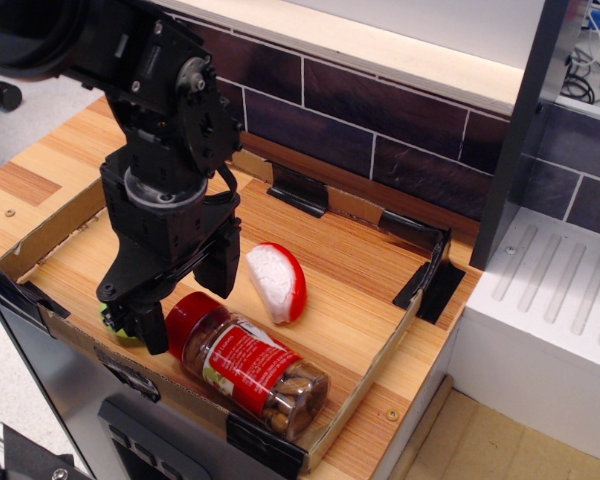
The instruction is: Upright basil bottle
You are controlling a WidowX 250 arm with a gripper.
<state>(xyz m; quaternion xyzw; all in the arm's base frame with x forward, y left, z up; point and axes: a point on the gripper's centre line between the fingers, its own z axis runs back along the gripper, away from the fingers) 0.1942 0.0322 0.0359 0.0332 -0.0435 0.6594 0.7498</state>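
Observation:
The basil bottle [252, 368] lies on its side near the front rim of the tray [372, 377]. It is a clear jar with a red-and-white label and brownish contents. Its red cap [184, 316] points to the left. My black gripper [185, 298] is open and low over the cap end. One finger [147, 326] is to the left of the cap and the other [225, 266] is behind it. I cannot tell whether either finger touches the bottle.
A red-and-white wedge [277, 282] lies just behind the bottle. A green pear-shaped toy [111, 321] is mostly hidden behind my left finger. Low cardboard walls with black corner clips ring the tray. A white ribbed surface [550, 290] and a dark brick wall [380, 125] stand right and behind.

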